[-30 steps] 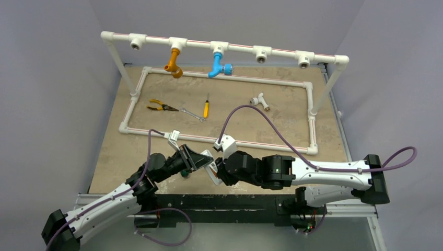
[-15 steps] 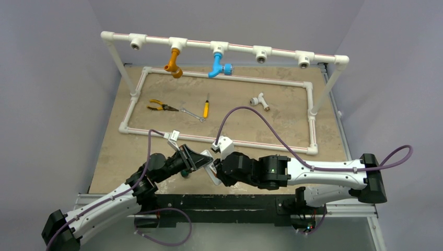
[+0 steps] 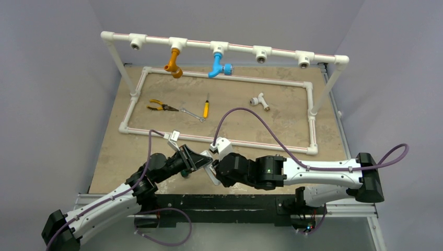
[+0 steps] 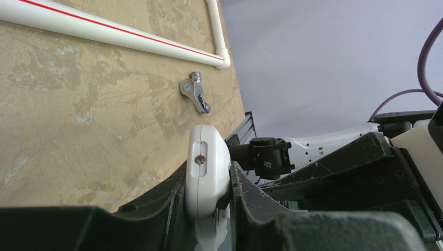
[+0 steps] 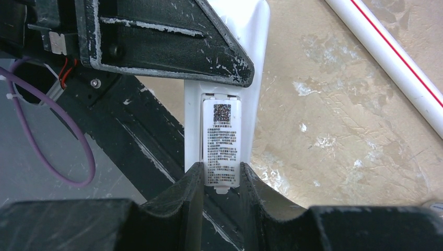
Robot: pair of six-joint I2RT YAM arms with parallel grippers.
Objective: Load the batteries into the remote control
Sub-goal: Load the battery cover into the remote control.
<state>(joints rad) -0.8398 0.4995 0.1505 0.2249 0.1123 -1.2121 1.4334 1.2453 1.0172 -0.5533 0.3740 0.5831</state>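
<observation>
The white remote control (image 4: 208, 172) stands on edge between my left gripper's (image 4: 208, 194) fingers, which are shut on it. In the right wrist view its back faces me, and the battery cover (image 5: 222, 141), a white panel with a printed label and a code square, is pinched at its lower end by my right gripper (image 5: 222, 180). A small tab on the cover sticks out below the fingertips. From above, both grippers meet over the table's near edge, with the remote control (image 3: 211, 174) between them. The batteries are out of view.
A white pipe frame (image 3: 219, 78) lies on the tan table, with an orange tap (image 3: 174, 64) and a blue tap (image 3: 219, 65) on the rail above. Pliers (image 3: 159, 106), a wrench (image 3: 192, 114), a yellow screwdriver (image 3: 206, 108) and a white tee fitting (image 3: 259, 100) lie inside. A chrome fitting (image 4: 194, 94) lies near the frame's front corner.
My right arm has shifted slightly left, toward the left gripper. The left arm and the remote control have stayed put.
</observation>
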